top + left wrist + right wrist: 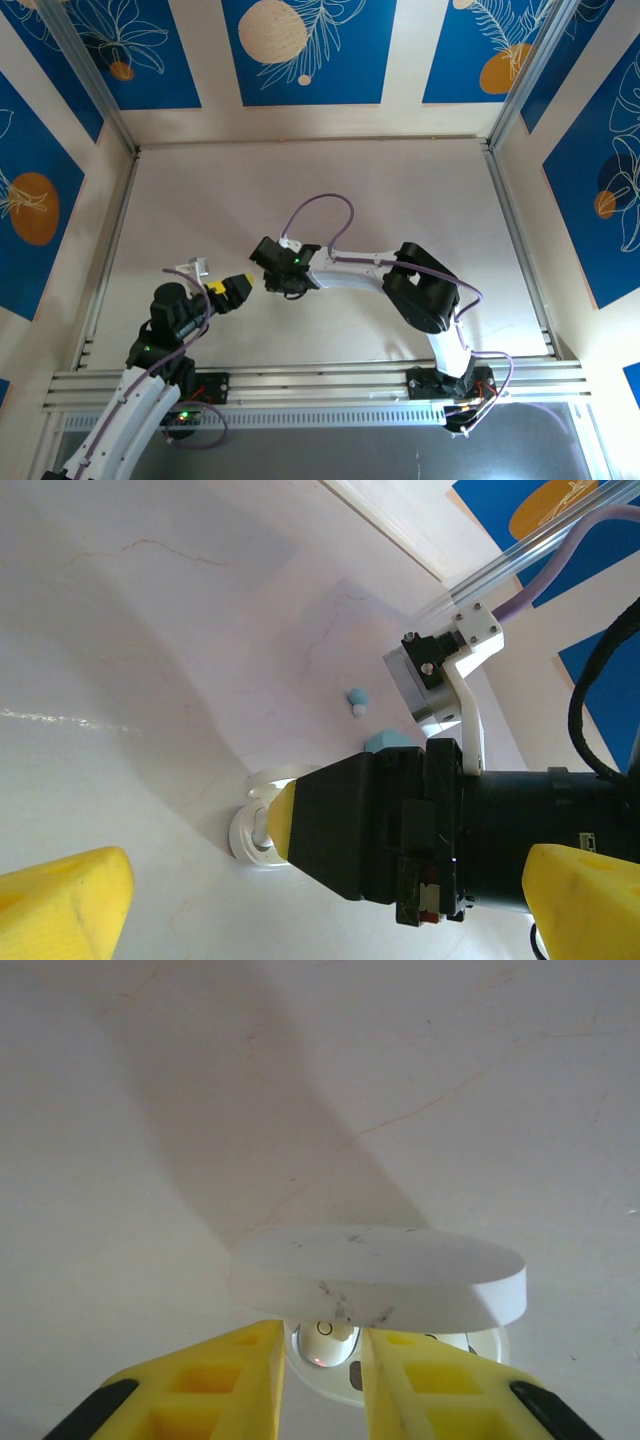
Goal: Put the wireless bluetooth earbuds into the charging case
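A white charging case (330,1375) lies on the table with its oval lid (380,1275) raised. A white earbud (325,1340) sits in one of its wells, a red light glowing on it. My right gripper (325,1365) points down at it, its yellow fingers (200,1385) narrowly apart on either side of the bud with slim gaps showing. In the left wrist view the same case (245,835) peeks out under the right gripper's tip (275,820). A pale blue earbud (356,700) lies loose beyond. My left gripper (325,900) hangs wide open, holding nothing, just left of the right gripper (275,275).
A pale blue case (390,740) shows behind the right gripper. The two grippers are very close together near the table's front middle, the left gripper (235,290) nearly touching the right one. Aluminium rails (300,385) run along the near edge.
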Available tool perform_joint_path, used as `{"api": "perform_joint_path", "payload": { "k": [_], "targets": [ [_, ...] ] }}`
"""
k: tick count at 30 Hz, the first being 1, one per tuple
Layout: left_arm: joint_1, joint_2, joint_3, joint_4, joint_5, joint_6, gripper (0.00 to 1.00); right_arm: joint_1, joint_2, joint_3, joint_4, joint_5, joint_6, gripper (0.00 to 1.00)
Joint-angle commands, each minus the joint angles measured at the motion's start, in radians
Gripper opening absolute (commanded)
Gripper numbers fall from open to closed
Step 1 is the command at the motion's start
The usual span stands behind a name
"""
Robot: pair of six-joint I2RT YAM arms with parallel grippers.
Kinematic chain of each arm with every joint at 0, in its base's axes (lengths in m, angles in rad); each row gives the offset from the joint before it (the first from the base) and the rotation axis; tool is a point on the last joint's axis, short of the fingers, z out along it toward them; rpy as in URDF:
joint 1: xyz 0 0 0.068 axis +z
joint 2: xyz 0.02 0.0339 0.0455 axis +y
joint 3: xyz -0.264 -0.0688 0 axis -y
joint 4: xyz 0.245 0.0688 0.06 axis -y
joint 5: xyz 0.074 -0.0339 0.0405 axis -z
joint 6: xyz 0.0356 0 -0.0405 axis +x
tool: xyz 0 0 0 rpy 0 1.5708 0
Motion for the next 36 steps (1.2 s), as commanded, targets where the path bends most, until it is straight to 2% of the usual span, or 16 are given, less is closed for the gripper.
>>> {"api": "perform_joint_path", "payload": {
  "k": [1, 3, 10, 15, 22, 27, 32, 36],
  "targets": [
    [0.01, -0.009, 0.009, 0.006, 0.011, 0.013, 1.0, -0.002, -0.067, -0.028, 0.029, -0.018, -0.02, 0.3],
    [0.01, -0.01, 0.01, 0.007, 0.013, 0.017, 1.0, -0.001, -0.108, -0.064, 0.054, -0.021, -0.027, 0.33],
    [0.01, -0.054, 0.004, 0.018, 0.017, 0.03, 1.0, 0.003, -0.332, -0.288, 0.19, -0.029, -0.081, 0.54],
    [0.01, -0.066, -0.01, 0.057, 0.025, 0.029, 1.0, 0.003, -0.548, -0.47, 0.248, -0.037, -0.158, 0.62],
    [0.01, -0.06, -0.03, 0.067, 0.015, 0.018, 1.0, -0.028, -0.9, -0.67, 0.143, -0.067, -0.235, 0.85],
    [0.01, -0.039, -0.08, 0.108, 0.006, -0.021, 1.0, -0.063, -1.177, -0.81, 0.032, -0.055, -0.227, 0.98],
    [0.011, 0.026, -0.052, 0.086, 0.011, -0.017, 1.0, -0.116, -1.41, -0.913, -0.02, -0.091, -0.217, 0.99],
    [0.011, 0.097, 0.008, 0.039, 0.045, 0.008, 1.0, -0.151, -1.47, -0.961, -0.012, -0.143, -0.224, 1.0]
  ]
}}
